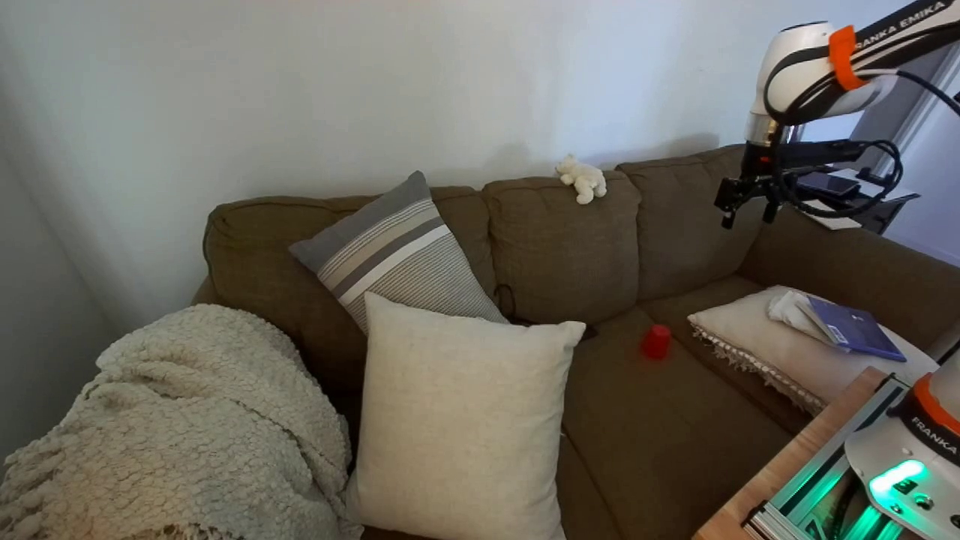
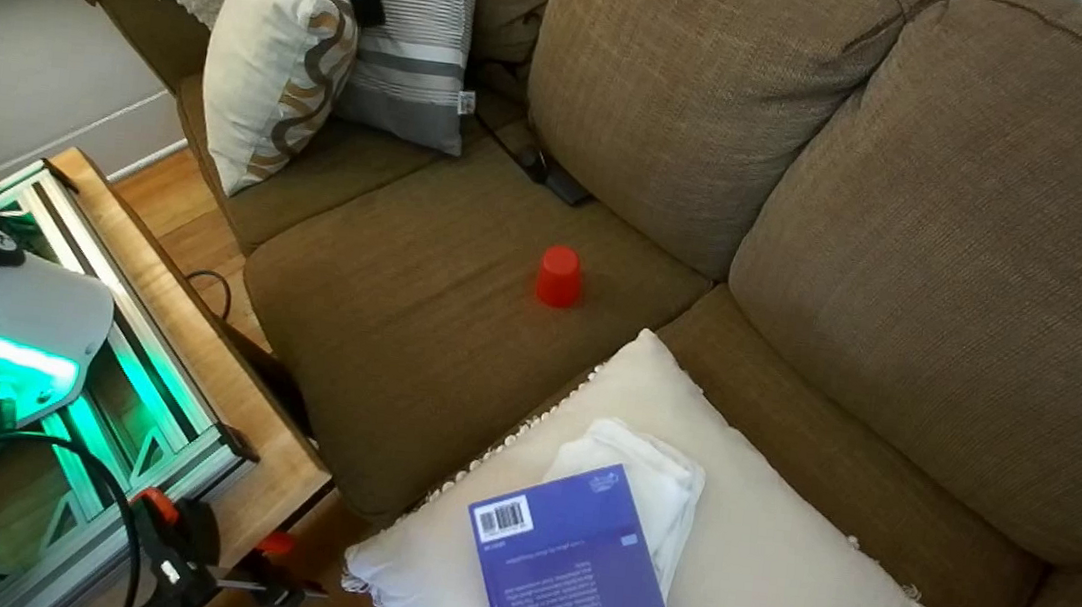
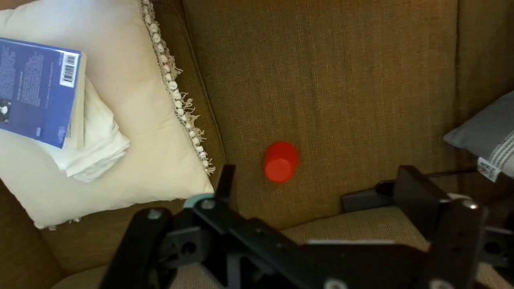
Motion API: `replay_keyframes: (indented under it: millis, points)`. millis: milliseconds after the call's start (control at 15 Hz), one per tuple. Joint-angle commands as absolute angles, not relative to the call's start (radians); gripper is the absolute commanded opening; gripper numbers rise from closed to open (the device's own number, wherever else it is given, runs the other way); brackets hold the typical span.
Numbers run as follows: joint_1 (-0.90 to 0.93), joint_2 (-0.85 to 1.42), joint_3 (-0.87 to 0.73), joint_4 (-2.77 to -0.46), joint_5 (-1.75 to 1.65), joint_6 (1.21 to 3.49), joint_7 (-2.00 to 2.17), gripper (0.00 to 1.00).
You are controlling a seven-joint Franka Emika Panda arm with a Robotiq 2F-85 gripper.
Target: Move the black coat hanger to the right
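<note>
White capitals on the Panda's upper arm link (image 1: pixel 907 26) read "RANKA EMIKA", starting at an orange band (image 1: pixel 845 58). The robot base (image 2: pixel 18 309), set back from the long edge of the wooden tabletop (image 2: pixel 211 359), shows "FRANKA" lettering (image 1: pixel 934 436) in an exterior view and, cut at the border, "KA EMIKA" in an exterior view. Past the corner nearest the cream cushion (image 2: pixel 777 550), a blue book (image 2: pixel 573 568) bears a barcode label (image 2: pixel 502 518); its print is illegible, as is the white tag (image 3: pixel 488 169) on a striped cushion (image 2: pixel 418 39).

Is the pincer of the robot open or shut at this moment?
The pincer is open: in the wrist view its fingers stand wide apart, with nothing gripped between them.
</note>
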State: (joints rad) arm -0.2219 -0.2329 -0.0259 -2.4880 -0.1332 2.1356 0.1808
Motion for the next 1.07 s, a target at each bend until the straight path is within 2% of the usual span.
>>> replay_keyframes:
  millis: [0, 67, 333, 733, 1000]
  points:
    - [-0.192, 0.026, -0.048, -2.270, -0.170, 2.005, 0.193, 1.00]
    - [-0.186, -0.109, -0.061, -2.389, -0.148, 2.078, 0.183, 1.00]
    - [-0.170, 0.032, -0.066, -2.279, -0.146, 2.036, 0.180, 1.00]
    - [-0.136, -0.006, -0.049, -2.327, -0.243, 2.056, 0.264, 1.00]
    - [-0.053, 0.175, -0.014, -2.253, -0.372, 2.044, 0.380, 1.00]
